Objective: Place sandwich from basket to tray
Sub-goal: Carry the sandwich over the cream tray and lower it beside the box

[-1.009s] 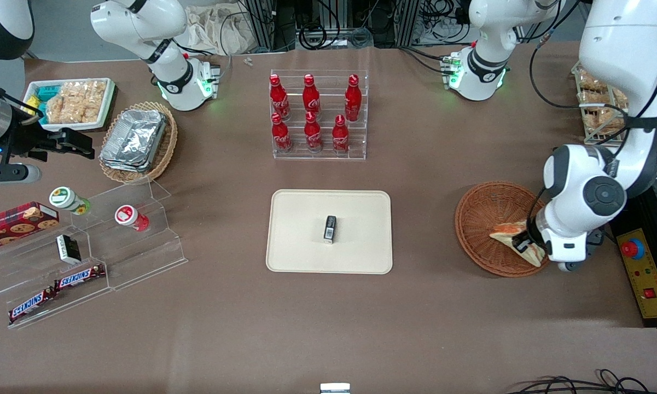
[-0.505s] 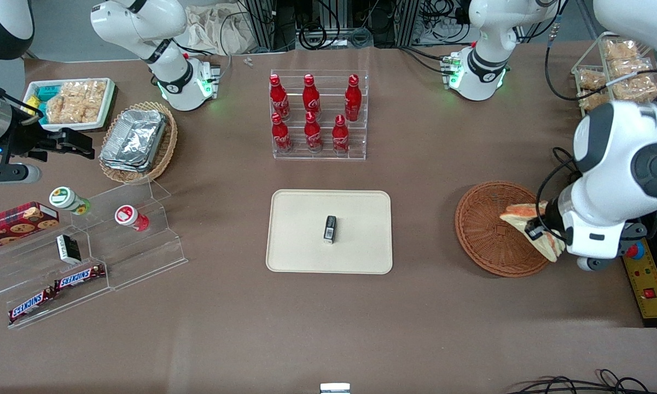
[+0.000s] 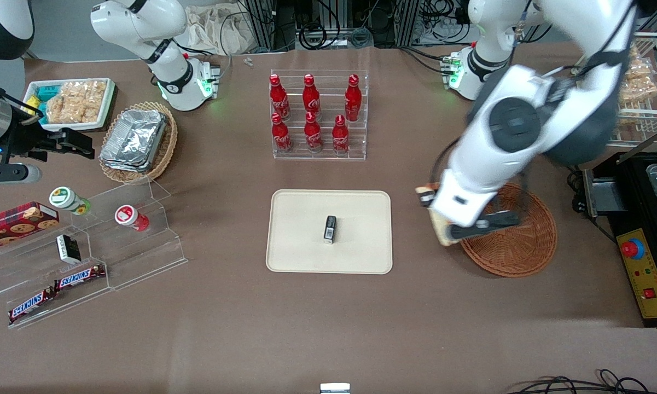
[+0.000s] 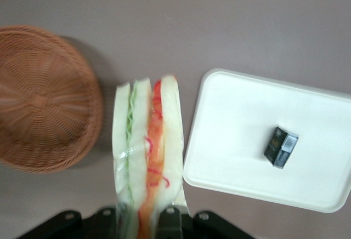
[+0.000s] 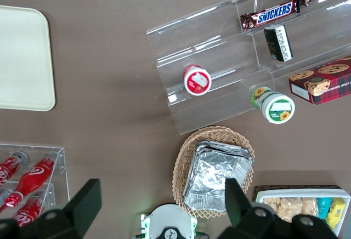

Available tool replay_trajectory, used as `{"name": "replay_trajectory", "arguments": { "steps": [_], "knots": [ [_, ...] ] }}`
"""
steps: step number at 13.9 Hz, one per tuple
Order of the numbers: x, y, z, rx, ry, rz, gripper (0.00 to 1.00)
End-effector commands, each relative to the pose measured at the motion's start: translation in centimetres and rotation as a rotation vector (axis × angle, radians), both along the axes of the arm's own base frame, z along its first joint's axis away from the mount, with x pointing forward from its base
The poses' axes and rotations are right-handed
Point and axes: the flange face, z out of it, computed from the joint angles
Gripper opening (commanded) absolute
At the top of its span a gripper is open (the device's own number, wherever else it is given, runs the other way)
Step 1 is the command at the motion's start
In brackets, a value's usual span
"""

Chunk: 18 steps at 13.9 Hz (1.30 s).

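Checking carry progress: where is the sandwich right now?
The sandwich hangs in the gripper above bare table, between the basket and the tray.

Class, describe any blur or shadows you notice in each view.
Left wrist view: the basket looks fairly crisp, while the sandwich in the end effector is blurred. Front view: soft shadows lie under the arm beside the tray.
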Motion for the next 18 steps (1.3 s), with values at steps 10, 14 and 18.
{"name": "replay_trajectory", "arguments": {
  "steps": [10,14,18],
  "knots": [
    [0.9,-8.8,-22.4,-0.059,0.012,-0.181,0.0],
    [0.5,-8.6,-24.1,-0.028,0.016,-0.203,0.18],
    [1.3,-8.1,-21.3,-0.029,-0.018,-0.194,1.0]
  ]
}}
